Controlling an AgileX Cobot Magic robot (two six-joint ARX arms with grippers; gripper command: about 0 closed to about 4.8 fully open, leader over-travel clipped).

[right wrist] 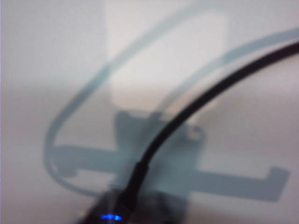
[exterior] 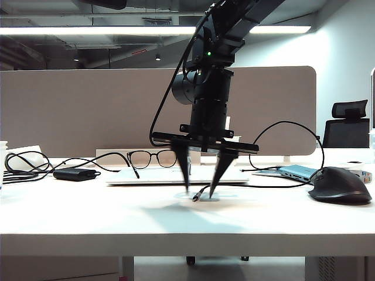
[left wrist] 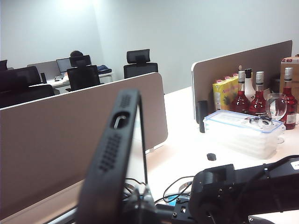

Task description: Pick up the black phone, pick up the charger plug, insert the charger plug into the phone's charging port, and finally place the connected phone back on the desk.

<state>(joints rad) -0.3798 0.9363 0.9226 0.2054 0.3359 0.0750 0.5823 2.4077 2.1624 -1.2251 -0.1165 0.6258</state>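
Looking down the exterior view, I see the right gripper (exterior: pixel 204 190) at centre frame, pointing straight down with its two dark fingertips touching or nearly touching the white worktop (exterior: pixel 88 216). The jaws stand apart, one on each side of the charger plug (exterior: pixel 197 196), which lies on the worktop between them; I cannot tell whether the fingers touch it. Its thin black cable (exterior: pixel 293 124) runs off to the right and loops up in front of the partition panel (exterior: pixel 70 111).

In the right wrist view the cable (right wrist: pixel 196 100) curves across a blurred white surface; the plug end at the lower edge is too soft to make out.

The left gripper does not show clearly, but it is clamped on the black phone (left wrist: pixel 112 154), which the left wrist view shows held edge-on and upright, its short edge with the charging port (left wrist: pixel 119 122) toward the camera.

Room around the right gripper: bare worktop runs to the front edge at lower frame. Behind it lie a flat white slab (exterior: pixel 176 175) and glasses (exterior: pixel 151 158). A dark mouse (exterior: pixel 340 185) sits well apart at right, a small black box (exterior: pixel 75 174) well apart at left.
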